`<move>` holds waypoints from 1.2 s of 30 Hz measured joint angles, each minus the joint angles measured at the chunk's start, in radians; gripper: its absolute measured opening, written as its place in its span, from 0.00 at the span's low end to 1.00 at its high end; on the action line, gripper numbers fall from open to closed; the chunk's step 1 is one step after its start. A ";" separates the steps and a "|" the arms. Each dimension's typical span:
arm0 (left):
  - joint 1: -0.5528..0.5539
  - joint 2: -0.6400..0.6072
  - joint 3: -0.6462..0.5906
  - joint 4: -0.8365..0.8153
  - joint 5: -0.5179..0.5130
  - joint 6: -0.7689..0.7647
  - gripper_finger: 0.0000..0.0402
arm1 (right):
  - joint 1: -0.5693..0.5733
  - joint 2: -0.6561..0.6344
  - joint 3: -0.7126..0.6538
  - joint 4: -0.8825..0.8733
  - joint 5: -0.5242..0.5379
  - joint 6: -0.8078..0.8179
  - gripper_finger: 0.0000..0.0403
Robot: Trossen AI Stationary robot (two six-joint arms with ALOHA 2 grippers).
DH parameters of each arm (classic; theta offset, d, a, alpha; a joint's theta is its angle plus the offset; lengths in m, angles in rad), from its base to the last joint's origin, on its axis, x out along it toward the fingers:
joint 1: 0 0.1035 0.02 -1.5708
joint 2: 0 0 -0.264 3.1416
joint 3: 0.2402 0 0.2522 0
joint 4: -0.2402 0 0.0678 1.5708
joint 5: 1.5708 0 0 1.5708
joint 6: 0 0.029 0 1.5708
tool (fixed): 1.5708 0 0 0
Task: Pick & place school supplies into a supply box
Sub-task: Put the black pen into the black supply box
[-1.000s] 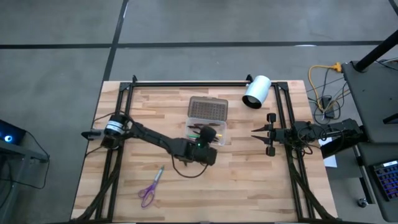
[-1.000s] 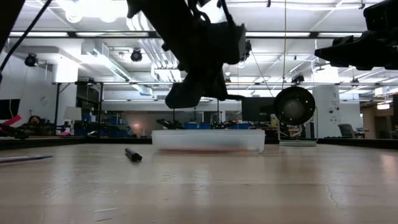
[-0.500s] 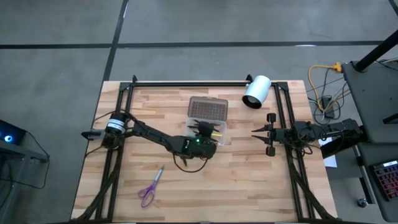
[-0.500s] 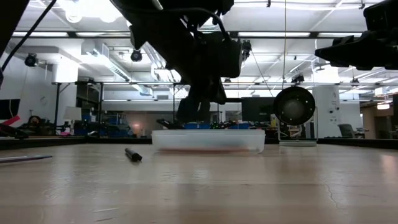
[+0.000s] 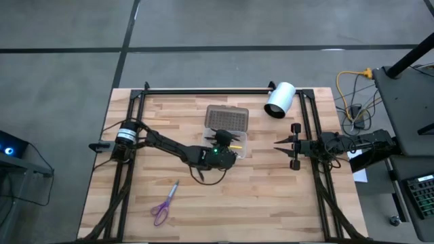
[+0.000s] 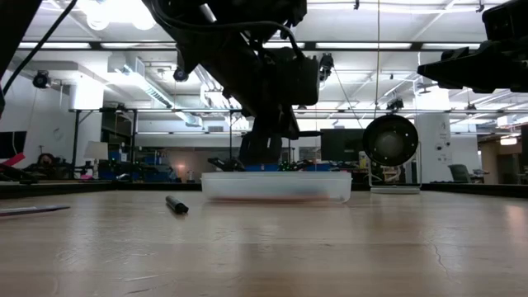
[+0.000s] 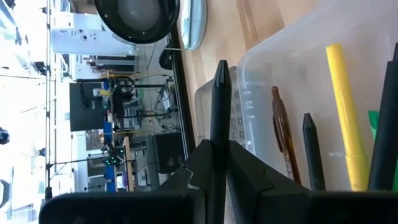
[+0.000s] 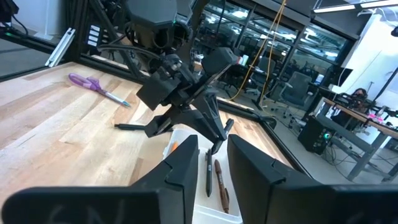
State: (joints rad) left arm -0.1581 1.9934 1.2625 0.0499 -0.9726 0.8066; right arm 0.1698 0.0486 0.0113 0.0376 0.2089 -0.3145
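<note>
Supply box [image 5: 226, 130] mid-table [image 5: 271, 196], left claw [image 5: 221, 140] over it, scissors [image 5: 163, 207] front-left, cylinder [image 5: 279, 99] back-right, right claw [image 5: 279, 143] at right edge.

Two dark, slim, jointed arms, left arm [image 5: 163, 144] with a silver-banded base joint, green light near its wrist, looping black cable.

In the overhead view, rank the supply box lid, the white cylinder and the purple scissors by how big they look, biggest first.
1. Supply box lid, the widest patch.
2. White cylinder, clearly smaller than the lid.
3. Purple scissors, long but very thin, so least area; by length alone they look longer than the cylinder.
</note>
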 joint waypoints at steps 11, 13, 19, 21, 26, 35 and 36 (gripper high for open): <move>0.001 0.000 0.000 -0.009 0.003 -0.004 0.11 | 0.000 0.000 0.000 0.000 0.000 0.000 0.17; 0.001 0.000 0.000 -0.009 0.003 -0.004 0.12 | 0.000 0.000 0.000 0.000 0.000 0.000 0.18; 0.001 0.000 0.000 -0.009 0.003 -0.004 0.12 | 0.000 0.000 0.000 0.000 0.000 0.000 0.19; 0.001 0.000 0.000 -0.009 0.003 -0.004 0.12 | 0.000 0.000 0.000 0.000 0.000 0.000 0.20; 0.001 0.000 0.000 -0.009 0.003 -0.004 0.12 | 0.000 0.000 0.000 0.000 0.000 0.000 0.19; 0.001 0.000 0.000 -0.009 0.003 -0.004 0.12 | 0.000 0.000 0.000 0.000 0.000 0.000 0.17; 0.001 0.000 0.000 -0.009 0.003 -0.004 0.12 | 0.000 0.000 0.000 0.000 0.000 0.000 0.17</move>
State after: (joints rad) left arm -0.1574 1.9930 1.2625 0.0410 -0.9699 0.8024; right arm 0.1699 0.0486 0.0113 0.0376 0.2089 -0.3145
